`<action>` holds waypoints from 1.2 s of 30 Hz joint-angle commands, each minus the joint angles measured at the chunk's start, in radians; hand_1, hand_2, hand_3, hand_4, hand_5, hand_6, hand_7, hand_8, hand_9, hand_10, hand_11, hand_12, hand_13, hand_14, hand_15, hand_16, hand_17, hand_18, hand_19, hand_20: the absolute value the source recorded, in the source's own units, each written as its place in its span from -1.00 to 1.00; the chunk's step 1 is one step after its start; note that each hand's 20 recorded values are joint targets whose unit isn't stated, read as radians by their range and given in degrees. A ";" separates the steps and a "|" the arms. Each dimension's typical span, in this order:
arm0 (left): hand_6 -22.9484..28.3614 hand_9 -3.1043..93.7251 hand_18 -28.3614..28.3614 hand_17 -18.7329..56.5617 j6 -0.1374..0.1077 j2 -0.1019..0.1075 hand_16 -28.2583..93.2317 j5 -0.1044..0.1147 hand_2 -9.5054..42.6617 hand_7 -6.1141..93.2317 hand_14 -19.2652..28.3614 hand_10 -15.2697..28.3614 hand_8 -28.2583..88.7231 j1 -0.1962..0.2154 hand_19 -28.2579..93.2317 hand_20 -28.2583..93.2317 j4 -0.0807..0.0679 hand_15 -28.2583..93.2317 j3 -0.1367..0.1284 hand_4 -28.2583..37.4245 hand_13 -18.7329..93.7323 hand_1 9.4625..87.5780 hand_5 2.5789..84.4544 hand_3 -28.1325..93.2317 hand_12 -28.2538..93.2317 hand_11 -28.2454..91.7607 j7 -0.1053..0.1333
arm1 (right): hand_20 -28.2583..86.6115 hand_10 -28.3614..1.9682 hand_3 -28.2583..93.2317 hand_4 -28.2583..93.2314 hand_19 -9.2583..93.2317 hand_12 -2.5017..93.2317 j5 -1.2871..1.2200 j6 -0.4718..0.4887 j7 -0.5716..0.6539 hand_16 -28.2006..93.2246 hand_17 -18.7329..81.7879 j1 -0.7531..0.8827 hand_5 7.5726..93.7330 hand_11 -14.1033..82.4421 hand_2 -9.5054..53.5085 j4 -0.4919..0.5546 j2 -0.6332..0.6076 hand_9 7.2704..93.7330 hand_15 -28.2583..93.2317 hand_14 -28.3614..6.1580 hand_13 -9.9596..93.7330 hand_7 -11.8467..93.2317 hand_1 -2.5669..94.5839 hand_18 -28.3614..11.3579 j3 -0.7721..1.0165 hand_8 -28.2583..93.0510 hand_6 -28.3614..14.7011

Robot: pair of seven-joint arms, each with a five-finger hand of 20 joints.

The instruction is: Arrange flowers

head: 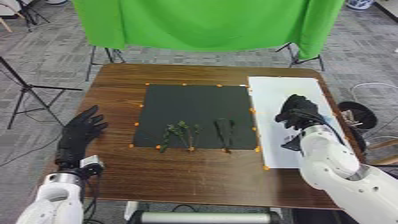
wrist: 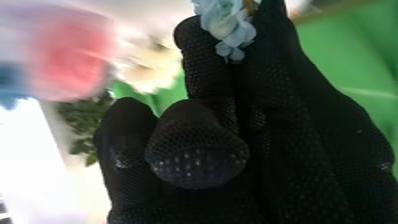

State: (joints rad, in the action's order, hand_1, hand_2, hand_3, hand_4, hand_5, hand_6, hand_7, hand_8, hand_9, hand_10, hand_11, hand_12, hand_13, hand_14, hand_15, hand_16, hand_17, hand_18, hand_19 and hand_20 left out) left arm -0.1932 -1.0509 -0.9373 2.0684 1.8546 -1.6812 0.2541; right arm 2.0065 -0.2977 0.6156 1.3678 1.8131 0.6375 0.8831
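Note:
Over the white sheet at the right of the table is my right hand [head: 300,111]. In the right wrist view, the fingers of my right hand [wrist: 200,150] pinch a pale blue flower [wrist: 229,30] at their tips. Beyond them are a blurred pink flower [wrist: 71,50], a cream flower [wrist: 149,64] and some green leaves [wrist: 82,122]. Several green stems [head: 182,133] lie near the front of the black mat [head: 191,105], with darker stems [head: 225,132] to their right. My left hand [head: 83,131] is held open above the table's left edge, its fingers straight.
The white sheet [head: 277,95] covers the table's right side. Orange markers edge the mat. A green cloth [head: 209,25] hangs behind the table, and a dark bin [head: 358,115] stands off its right edge.

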 commanded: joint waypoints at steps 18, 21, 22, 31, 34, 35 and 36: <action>-0.13 -0.03 0.53 -0.33 -0.031 -0.003 -0.53 0.036 -0.74 -0.56 0.51 0.27 -0.67 -0.085 -0.36 -0.20 -0.065 -0.05 0.101 -1.00 0.00 -0.71 -0.03 0.68 -0.36 -0.23 0.023 | 0.54 0.10 0.52 -0.85 1.00 -0.10 -0.128 0.176 -0.340 -0.05 0.71 -0.635 0.63 -0.53 -1.00 -0.249 0.525 0.86 0.56 0.55 0.96 -0.29 0.32 -0.22 -0.602 -0.42 0.33; -0.13 -0.03 0.53 -0.33 -0.031 -0.008 -0.53 0.043 -0.74 -0.56 0.51 0.27 -0.67 -0.089 -0.36 -0.20 -0.069 -0.05 0.108 -1.00 0.00 -0.72 -0.03 0.68 -0.36 -0.22 0.029 | 0.55 0.11 0.52 -0.86 1.00 -0.10 -0.138 0.189 -0.334 -0.05 0.71 -0.622 0.62 -0.53 -1.00 -0.264 0.547 0.85 0.56 0.56 0.96 -0.28 0.32 -0.22 -0.615 -0.43 0.34; -0.13 -0.03 0.53 -0.33 -0.037 -0.012 -0.53 0.047 -0.74 -0.56 0.51 0.27 -0.67 -0.085 -0.36 -0.20 -0.066 -0.05 0.108 -1.00 0.00 -0.73 -0.04 0.68 -0.36 -0.22 0.032 | 0.55 0.11 0.52 -0.86 1.00 -0.10 -0.147 0.195 -0.336 -0.05 0.71 -0.615 0.62 -0.53 -1.00 -0.272 0.556 0.86 0.56 0.56 0.96 -0.28 0.31 -0.22 -0.613 -0.43 0.34; -0.12 -0.03 0.54 -0.32 -0.020 -0.028 -0.53 0.068 -0.80 -0.56 0.52 0.28 -0.66 -0.083 -0.36 -0.20 -0.074 -0.05 0.120 -1.00 0.00 -0.95 -0.04 0.70 -0.36 -0.23 0.073 | 0.59 0.14 0.53 -0.86 1.00 -0.16 -0.128 0.190 -0.325 -0.05 0.71 -0.598 0.62 -0.57 -1.00 -0.331 0.603 0.86 0.57 0.55 0.96 -0.27 0.30 -0.24 -0.655 -0.45 0.38; -0.11 -0.03 0.54 -0.33 -0.016 -0.032 -0.53 0.066 -0.82 -0.57 0.52 0.28 -0.66 -0.083 -0.37 -0.20 -0.075 -0.06 0.126 -1.00 0.00 -0.98 -0.04 0.70 -0.35 -0.23 0.077 | 0.60 0.16 0.53 -0.86 1.00 -0.17 -0.117 0.179 -0.329 -0.05 0.71 -0.597 0.62 -0.58 -1.00 -0.346 0.618 0.87 0.58 0.55 0.96 -0.27 0.29 -0.26 -0.664 -0.45 0.39; -0.11 -0.03 0.54 -0.33 -0.016 -0.032 -0.53 0.066 -0.83 -0.57 0.52 0.27 -0.66 -0.085 -0.37 -0.20 -0.075 -0.06 0.130 -1.00 0.00 -0.98 -0.04 0.70 -0.35 -0.23 0.076 | 0.60 0.16 0.53 -0.87 1.00 -0.18 -0.113 0.176 -0.326 -0.05 0.71 -0.593 0.62 -0.58 -1.00 -0.350 0.622 0.87 0.58 0.55 0.95 -0.27 0.29 -0.26 -0.661 -0.46 0.39; -0.11 -0.03 0.54 -0.32 -0.014 -0.034 -0.53 0.065 -0.83 -0.57 0.52 0.27 -0.66 -0.086 -0.37 -0.20 -0.076 -0.06 0.132 -1.00 0.00 -0.99 -0.04 0.70 -0.35 -0.23 0.076 | 0.61 0.16 0.53 -0.87 1.00 -0.18 -0.116 0.167 -0.327 -0.05 0.71 -0.594 0.62 -0.58 -1.00 -0.357 0.627 0.87 0.58 0.55 0.96 -0.27 0.29 -0.26 -0.666 -0.46 0.40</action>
State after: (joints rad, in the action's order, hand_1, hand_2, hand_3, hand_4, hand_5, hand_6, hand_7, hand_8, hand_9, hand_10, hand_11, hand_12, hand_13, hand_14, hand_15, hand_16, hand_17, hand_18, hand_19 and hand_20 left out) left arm -0.2276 -1.0650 -0.8804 1.9716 1.7857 -1.5672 0.3254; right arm 1.8622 -0.1062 0.2913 0.7667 1.4833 1.2293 0.2258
